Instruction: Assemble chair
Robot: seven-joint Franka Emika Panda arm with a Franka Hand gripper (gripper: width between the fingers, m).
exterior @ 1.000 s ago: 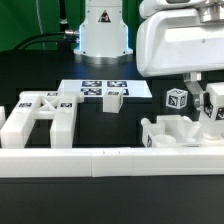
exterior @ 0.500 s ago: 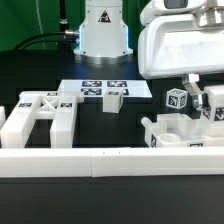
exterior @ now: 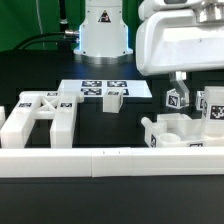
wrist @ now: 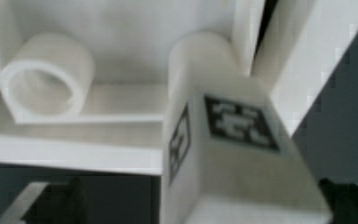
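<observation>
My gripper [exterior: 190,90] hangs over the chair parts at the exterior view's right. In the wrist view the gripper [wrist: 194,205] is open around a square white post [wrist: 226,140] with a black-and-white tag, which stands between the jaws. The post's tagged end [exterior: 175,98] shows beside a dark finger. Below it stands a chunky white chair slab [exterior: 172,131] with raised walls, seen close in the wrist view [wrist: 105,125], with a round white hollow tube beside the post. Another tagged white part [exterior: 213,108] stands at the far right, partly hidden by the gripper.
A white H-shaped chair part [exterior: 40,115] lies at the exterior view's left. The marker board [exterior: 92,90] lies in the middle with a small tagged block [exterior: 113,99] in front of it. The long low white rail [exterior: 100,160] runs along the front. The robot base [exterior: 100,30] stands behind.
The gripper has hardly moved, but its jaws have opened around the tagged post. The other parts have not moved.
</observation>
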